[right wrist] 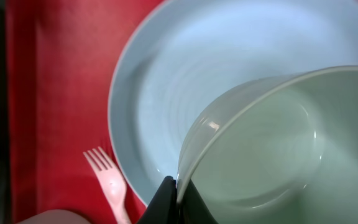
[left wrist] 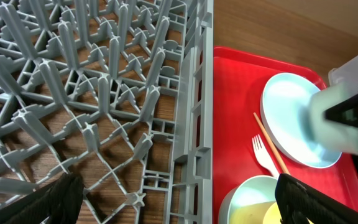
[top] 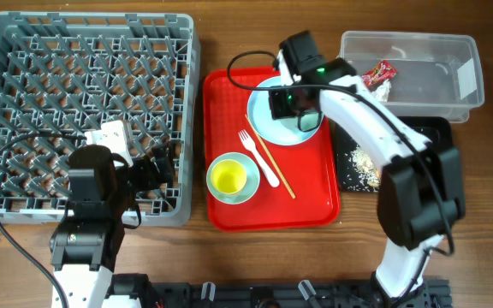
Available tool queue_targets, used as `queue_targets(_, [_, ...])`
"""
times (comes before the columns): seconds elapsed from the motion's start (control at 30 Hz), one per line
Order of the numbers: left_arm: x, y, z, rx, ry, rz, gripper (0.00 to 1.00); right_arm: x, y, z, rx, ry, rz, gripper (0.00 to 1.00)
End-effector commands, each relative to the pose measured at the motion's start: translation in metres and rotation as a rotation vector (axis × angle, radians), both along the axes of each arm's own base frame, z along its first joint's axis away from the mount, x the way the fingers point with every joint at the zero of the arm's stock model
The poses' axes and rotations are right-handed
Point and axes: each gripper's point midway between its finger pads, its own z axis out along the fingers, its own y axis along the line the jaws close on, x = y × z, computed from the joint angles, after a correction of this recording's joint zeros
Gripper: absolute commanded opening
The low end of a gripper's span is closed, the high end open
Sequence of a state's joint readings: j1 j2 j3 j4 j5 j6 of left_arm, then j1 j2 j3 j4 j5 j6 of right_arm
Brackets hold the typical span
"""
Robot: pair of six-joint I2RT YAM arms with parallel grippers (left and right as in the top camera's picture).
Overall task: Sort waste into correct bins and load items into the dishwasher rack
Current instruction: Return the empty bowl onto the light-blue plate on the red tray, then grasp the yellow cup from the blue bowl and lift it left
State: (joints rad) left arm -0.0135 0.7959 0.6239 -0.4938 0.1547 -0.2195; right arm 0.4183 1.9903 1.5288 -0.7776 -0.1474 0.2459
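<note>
My right gripper [top: 294,103] is shut on the rim of a pale blue-green bowl [right wrist: 272,143], tilted just above the pale blue plate [top: 268,124] on the red serving tray [top: 229,205]; its fingers [right wrist: 179,200] pinch the rim. A white fork [top: 259,158] and wooden chopsticks [top: 272,158] lie beside the plate. A second bowl [top: 245,192] holds the yellow cup [top: 228,177]. My left gripper [top: 157,171] is open and empty over the front right edge of the grey dishwasher rack [top: 24,51], with fingers wide apart [left wrist: 182,199].
The clear tub [top: 439,51] at the back right holds the red wrapper [top: 378,74]. The black tray [top: 430,133] in front of it holds whitish food scraps [top: 362,167]. The rack wall [left wrist: 194,124] borders the red tray [left wrist: 235,112].
</note>
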Motion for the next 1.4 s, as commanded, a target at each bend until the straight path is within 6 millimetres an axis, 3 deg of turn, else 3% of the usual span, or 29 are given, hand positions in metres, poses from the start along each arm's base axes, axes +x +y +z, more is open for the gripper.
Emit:
queue_targets(0.0, [0.003, -0.001, 0.009, -0.012, -0.019, -0.001, 1.00, 0.004, 0.005, -0.001, -0.009, -0.013, -0.010, 0.10])
queue_targets(0.07, [0.003, -0.001, 0.009, -0.012, -0.019, -0.001, 1.00, 0.003, 0.007, 0.003, -0.003, -0.018, -0.007, 0.21])
queue_targets(0.23, [0.003, -0.001, 0.009, -0.012, -0.019, -0.001, 1.00, -0.007, 0.012, 0.028, 0.053, -0.017, 0.010, 0.35])
queue_targets(0.47, [0.003, -0.001, 0.009, -0.012, -0.019, -0.001, 1.00, -0.043, 0.030, 0.101, 0.248, -0.026, 0.083, 0.40])
queue_targets(0.57, [0.003, -0.001, 0.009, -0.012, -0.019, -0.001, 1.00, -0.066, 0.035, 0.112, 0.250, 0.004, 0.114, 0.41])
queue_targets(0.73, [0.003, -0.001, 0.009, -0.012, -0.019, -0.001, 1.00, -0.106, 0.055, 0.095, 0.185, 0.098, 0.202, 0.43])
queue_targets(0.93, [0.003, -0.001, 0.009, -0.012, -0.019, -0.001, 1.00, -0.138, 0.070, 0.051, 0.054, 0.181, 0.204, 0.47])
queue_targets(1.23, [0.003, -0.001, 0.009, -0.012, -0.018, -0.001, 1.00, -0.139, 0.073, 0.002, -0.057, 0.233, 0.120, 0.45])
queue_targets(1.37, [0.003, -0.001, 0.009, -0.012, -0.018, -0.001, 1.00, -0.141, 0.073, -0.016, -0.082, 0.276, 0.101, 0.25])
